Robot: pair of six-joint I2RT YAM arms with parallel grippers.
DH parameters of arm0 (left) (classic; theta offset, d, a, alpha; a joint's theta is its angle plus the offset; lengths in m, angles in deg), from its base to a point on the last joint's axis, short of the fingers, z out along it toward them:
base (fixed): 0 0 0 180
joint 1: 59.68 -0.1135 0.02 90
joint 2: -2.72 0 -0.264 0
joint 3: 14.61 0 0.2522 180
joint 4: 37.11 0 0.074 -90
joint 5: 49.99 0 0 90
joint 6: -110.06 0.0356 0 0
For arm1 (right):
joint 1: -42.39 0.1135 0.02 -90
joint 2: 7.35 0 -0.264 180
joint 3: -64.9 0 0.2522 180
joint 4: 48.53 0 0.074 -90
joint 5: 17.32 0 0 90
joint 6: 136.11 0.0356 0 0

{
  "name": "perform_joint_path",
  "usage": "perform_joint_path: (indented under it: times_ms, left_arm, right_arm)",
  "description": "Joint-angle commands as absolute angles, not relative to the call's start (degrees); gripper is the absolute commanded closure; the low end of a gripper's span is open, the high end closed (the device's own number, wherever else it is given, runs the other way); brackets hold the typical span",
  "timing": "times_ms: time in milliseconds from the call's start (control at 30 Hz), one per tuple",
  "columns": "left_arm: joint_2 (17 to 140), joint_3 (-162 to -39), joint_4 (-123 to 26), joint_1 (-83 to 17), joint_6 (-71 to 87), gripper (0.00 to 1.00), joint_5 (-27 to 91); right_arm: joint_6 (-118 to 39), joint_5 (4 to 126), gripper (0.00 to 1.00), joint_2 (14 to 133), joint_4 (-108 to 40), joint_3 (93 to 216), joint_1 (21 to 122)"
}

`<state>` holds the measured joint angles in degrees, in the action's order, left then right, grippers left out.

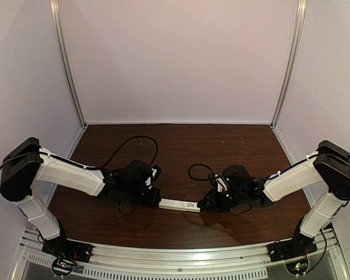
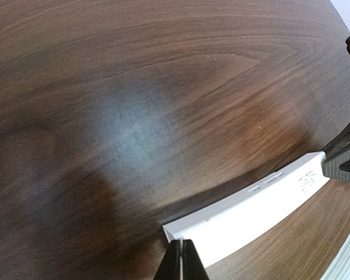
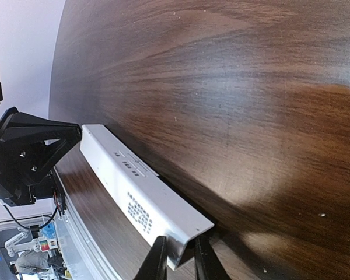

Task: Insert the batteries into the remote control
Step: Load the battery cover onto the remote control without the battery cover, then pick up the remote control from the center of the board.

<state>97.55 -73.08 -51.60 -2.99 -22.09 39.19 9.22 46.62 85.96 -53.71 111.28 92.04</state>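
Gripping the remote control from both ends, the two arms meet low over the dark wooden tabletop.
The left tool is closed on the remote control's left end; in the left wrist view its two dark fingers stand almost together at the white corner. The right tool is pinched on the opposite end, with one finger on each side of the thin edge in the right wrist view. The white bar runs lengthwise between them, near the front middle of the tabletop, with small dark printed marks toward its right end. Whether it rests on the wood or hangs just above it cannot be told.
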Motion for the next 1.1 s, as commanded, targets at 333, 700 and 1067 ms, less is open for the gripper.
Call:
perform_joint_path:
  times_ms: [333, 700, 1067]
  left_arm:
    - [101.8, -74.3, -48.2, 0.3, -20.4, 0.86, 31.1]
    - [91.9, -79.7, -58.9, -5.2, -8.1, 0.39, 34.4]
    - [97.5, -92.6, -69.8, -1.9, 22.3, 0.05, 26.8]
  right_arm:
    - [6.9, 46.4, 0.82, 86.0, -53.6, 111.1, 91.8]
    - [-1.1, 49.1, 0.55, 74.4, -40.6, 113.6, 87.5]
    - [-8.2, 52.4, 0.27, 55.3, -30.0, 113.1, 78.8]
